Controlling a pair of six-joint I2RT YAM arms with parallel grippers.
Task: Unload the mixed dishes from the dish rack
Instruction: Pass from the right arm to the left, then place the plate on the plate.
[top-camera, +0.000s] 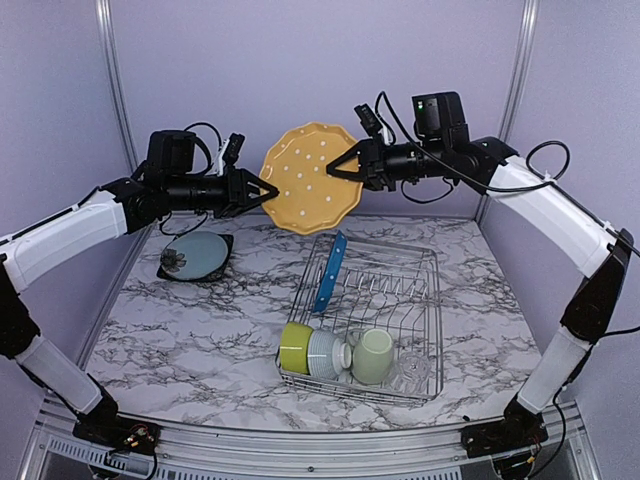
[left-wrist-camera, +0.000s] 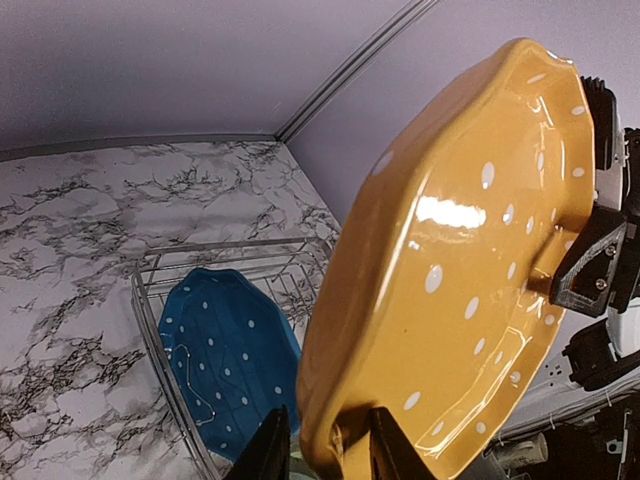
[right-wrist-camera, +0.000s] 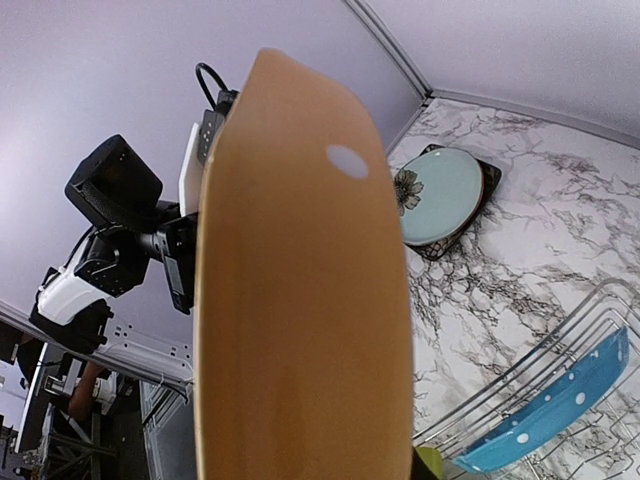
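**Orange plate aloft between two pincers**

From the top camera: the orange plate (top-camera: 305, 180) is up in the air above the far end of the counter (top-camera: 180, 340), standing on edge with its dotted face towards the arms. The right pincer (top-camera: 345, 165) is clamped on its right rim. The left pincer (top-camera: 268, 190) is at the opposite rim, and the line between the two grips slants, lower on the left.

Below, the dish rack (top-camera: 437, 320) holds the blue dotted plate (top-camera: 330, 272) upright on edge, its long axis running near to far. The lime-green bowl (top-camera: 294, 347), white ribbed bowl (top-camera: 325, 352), pale green mug (top-camera: 373, 357) and clear glass (top-camera: 413, 368) line its near wall. Off to the left, the pale grey-green plate (top-camera: 197, 253) lies flat on the black plate (top-camera: 167, 272).

From the left wrist: the fingers (left-wrist-camera: 265, 450) straddle the orange rim, though I can't tell whether they are pinching it. A dark finger (left-wrist-camera: 585, 270) of the right pincer sits on the far rim.

From the right wrist: the orange plate fills the view nearly edge-on, standing tall, and it hides this pincer's own tips.
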